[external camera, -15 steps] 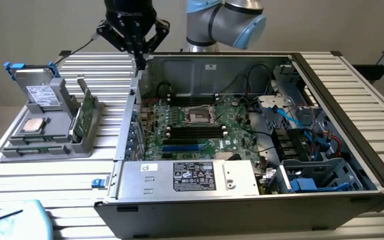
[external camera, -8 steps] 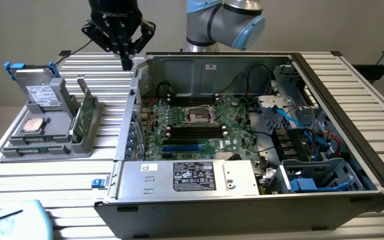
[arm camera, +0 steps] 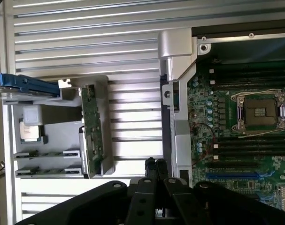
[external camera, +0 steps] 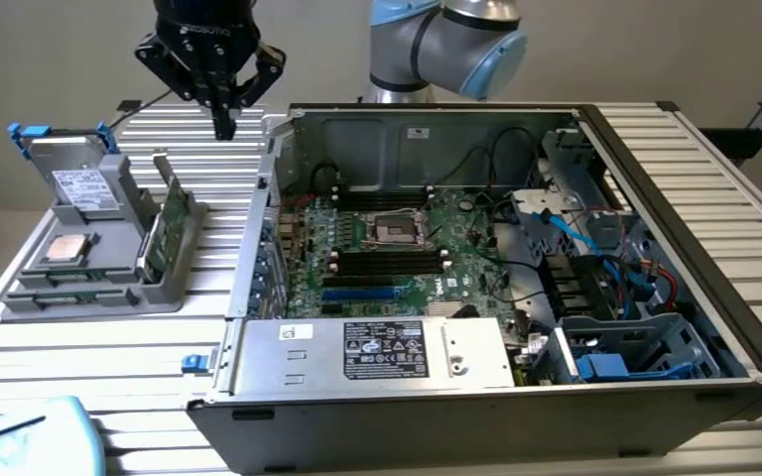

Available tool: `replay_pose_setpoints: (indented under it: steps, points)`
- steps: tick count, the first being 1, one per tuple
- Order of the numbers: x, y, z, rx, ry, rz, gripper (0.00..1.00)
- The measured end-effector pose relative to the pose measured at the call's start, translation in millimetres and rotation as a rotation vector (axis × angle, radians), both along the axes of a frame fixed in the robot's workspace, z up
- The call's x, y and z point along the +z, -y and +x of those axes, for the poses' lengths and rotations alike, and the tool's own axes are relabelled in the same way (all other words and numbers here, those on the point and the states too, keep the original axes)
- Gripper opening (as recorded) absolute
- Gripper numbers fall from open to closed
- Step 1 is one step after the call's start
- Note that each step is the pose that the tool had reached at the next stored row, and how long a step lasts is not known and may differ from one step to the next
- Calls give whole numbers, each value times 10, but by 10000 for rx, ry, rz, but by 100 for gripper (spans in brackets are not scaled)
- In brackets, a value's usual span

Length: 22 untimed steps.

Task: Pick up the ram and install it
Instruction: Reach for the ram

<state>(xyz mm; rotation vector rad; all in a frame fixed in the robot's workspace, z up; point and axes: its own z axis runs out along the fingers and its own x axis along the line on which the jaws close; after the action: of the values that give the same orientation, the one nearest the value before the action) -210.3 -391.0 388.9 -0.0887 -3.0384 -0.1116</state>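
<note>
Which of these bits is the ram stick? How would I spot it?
Find the open computer case; at the exterior view's left of it sits a grey parts holder. The ram stands on edge in the low slots at the holder's front: a thin green strip, unlike the flat silver processor and the boxy hard drive.
</note>
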Motion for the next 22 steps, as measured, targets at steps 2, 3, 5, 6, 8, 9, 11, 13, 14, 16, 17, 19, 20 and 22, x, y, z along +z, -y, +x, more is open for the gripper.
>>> replay_pose_setpoints:
  steps: [2,3,5,6,8,9,11,13,14,16,17,19,20,22]
  points:
    - [-6,-1,-61,44,-5,-1,11]
    - [-9,0,-93,63,-5,-1,11]
    - [-15,-1,-155,103,-5,-1,11]
    - [-18,0,-187,126,-5,-1,11]
    - [-22,-1,-250,169,-6,-4,11]
    - [-24,0,-281,194,-7,-6,11]
    - [-27,0,-342,243,-8,-11,11]
    - [-30,0,-403,292,-10,-18,11]
    - [-31,-1,-433,315,-11,-21,11]
    - [-33,0,-492,368,-15,-29,11]
    - [-34,0,-519,395,-18,-34,11]
    - [-35,-1,-568,457,-30,-47,11]
    - [-37,-1,-590,491,-37,-50,11]
    - [-40,-1,-634,560,-54,-52,11]
